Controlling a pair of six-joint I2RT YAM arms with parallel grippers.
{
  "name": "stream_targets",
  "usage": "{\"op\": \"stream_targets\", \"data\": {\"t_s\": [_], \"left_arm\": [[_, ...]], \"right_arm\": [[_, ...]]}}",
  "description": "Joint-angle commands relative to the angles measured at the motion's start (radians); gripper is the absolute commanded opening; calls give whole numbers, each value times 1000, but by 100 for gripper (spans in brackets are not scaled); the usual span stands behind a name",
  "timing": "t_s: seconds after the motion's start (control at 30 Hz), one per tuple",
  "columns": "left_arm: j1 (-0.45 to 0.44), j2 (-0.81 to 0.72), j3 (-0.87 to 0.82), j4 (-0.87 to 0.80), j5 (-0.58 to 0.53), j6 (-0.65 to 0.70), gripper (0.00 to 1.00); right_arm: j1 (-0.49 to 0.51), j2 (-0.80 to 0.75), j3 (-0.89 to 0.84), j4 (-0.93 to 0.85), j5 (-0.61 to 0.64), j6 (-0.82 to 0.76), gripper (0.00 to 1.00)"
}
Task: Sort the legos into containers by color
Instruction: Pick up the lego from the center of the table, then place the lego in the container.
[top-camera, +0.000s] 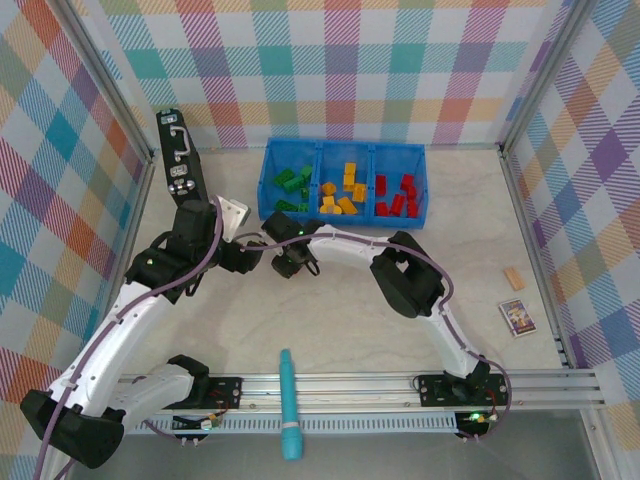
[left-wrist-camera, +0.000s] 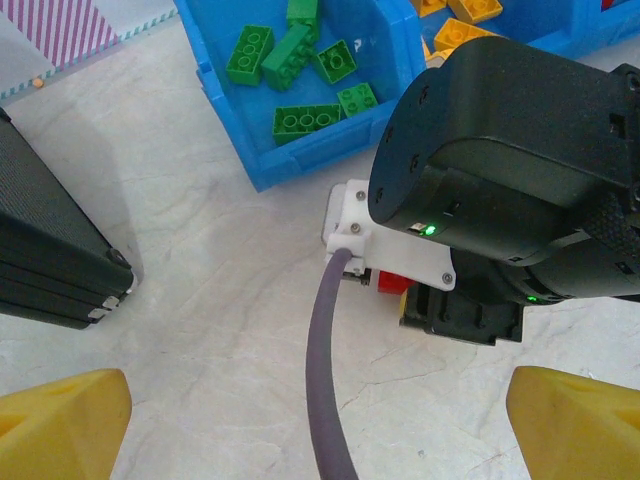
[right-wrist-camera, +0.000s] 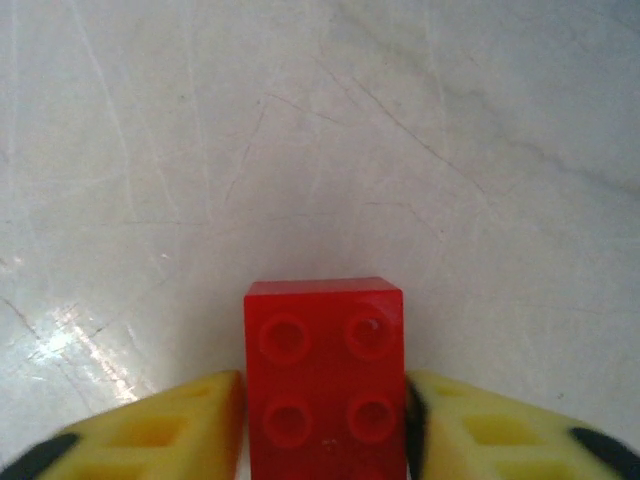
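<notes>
Right gripper closing on small red studded plastic brick on marble table, long axis at 12 o'clock. Blue plastic tray, red compartment, at 2 o'clock. Left gripper wide open, empty.

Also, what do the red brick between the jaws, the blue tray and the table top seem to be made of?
Red brick: likely hard moulded plastic, glossy, with crisp round studs. Blue tray: probably plastic too, smooth thin walls with slight shine. Table top: marble-look, fine grey veins and a sheen; stone or laminate, I cannot tell.
</notes>
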Motion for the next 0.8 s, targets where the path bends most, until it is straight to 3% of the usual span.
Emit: {"op": "stream_targets", "data": {"t_s": [0.0, 0.3, 0.5, 0.77], "left_arm": [[-3, -4, 17, 27, 16, 10, 96], [-2, 32, 23, 31, 13, 14, 96], [-3, 22, 28, 59, 6, 27, 96], [-4, 32, 4, 63, 35, 30, 96]], "right_arm": [[-21, 27, -31, -24, 14, 9, 34], [-98, -64, -169, -4, -11, 34, 23], [-161, -198, -309, 0, 8, 22, 22], [-212, -308, -312, -25, 22, -17, 22]]}}
